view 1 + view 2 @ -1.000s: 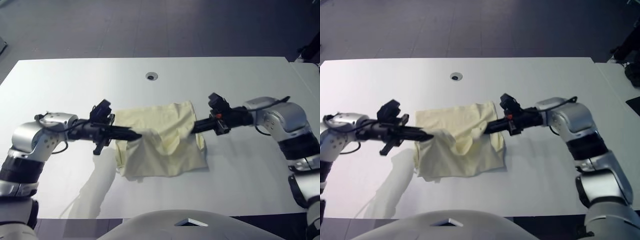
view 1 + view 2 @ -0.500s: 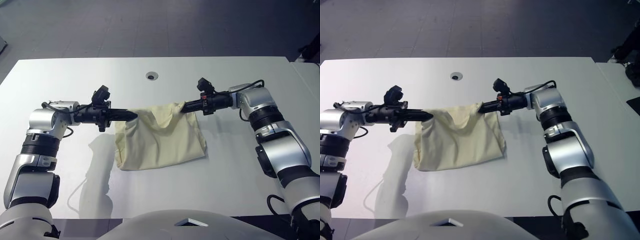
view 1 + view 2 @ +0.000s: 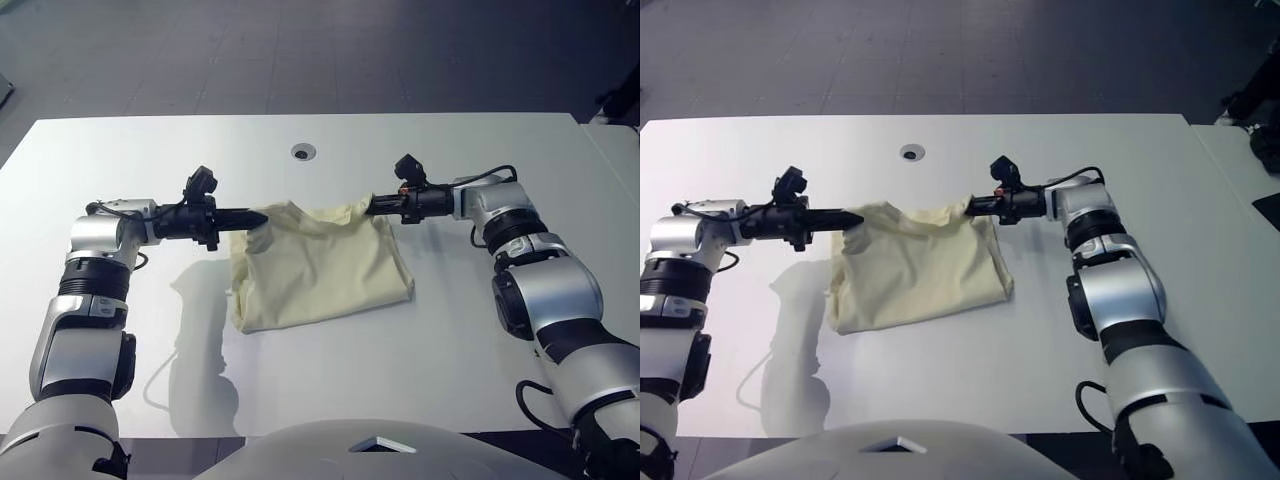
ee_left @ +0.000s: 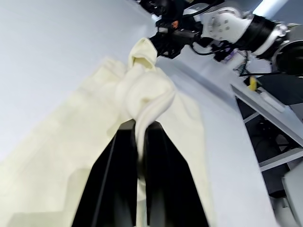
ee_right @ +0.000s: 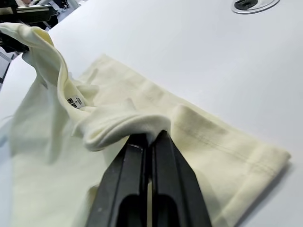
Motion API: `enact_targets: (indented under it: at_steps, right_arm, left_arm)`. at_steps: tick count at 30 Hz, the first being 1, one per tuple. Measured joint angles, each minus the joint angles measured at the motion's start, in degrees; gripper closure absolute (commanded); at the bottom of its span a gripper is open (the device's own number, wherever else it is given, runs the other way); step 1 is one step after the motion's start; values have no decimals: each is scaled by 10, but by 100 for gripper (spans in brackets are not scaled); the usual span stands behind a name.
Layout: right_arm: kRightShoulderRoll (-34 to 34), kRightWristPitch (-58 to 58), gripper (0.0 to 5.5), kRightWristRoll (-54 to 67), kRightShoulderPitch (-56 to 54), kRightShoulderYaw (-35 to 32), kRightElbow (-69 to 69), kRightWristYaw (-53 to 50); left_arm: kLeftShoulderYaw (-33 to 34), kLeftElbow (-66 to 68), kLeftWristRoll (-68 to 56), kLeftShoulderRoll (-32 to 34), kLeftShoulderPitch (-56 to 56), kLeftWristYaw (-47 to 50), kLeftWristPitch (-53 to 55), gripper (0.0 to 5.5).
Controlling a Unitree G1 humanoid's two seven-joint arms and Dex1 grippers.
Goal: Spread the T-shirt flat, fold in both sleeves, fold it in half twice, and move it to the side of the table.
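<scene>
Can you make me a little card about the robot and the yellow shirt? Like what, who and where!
What: pale yellow T-shirt, wrinkled, not flat yet
Where: far edge lifted between the two arms, near part lying on the white table
Left side: left gripper pinched shut on the T-shirt's far edge
Right side: right gripper pinched shut on the same edge
Also there: round hole farther back in the table

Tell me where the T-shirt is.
In the left eye view the T-shirt lies central on the table, far corners held by the left gripper and right gripper.
</scene>
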Motion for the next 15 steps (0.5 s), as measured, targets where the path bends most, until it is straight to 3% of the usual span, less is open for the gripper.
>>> enact_targets:
  at_steps: [15]
  right_arm:
    - [39, -49, 550, -44, -3, -53, 32, -109]
  left_arm:
    - [1, 27, 64, -9, -4, 25, -2, 549]
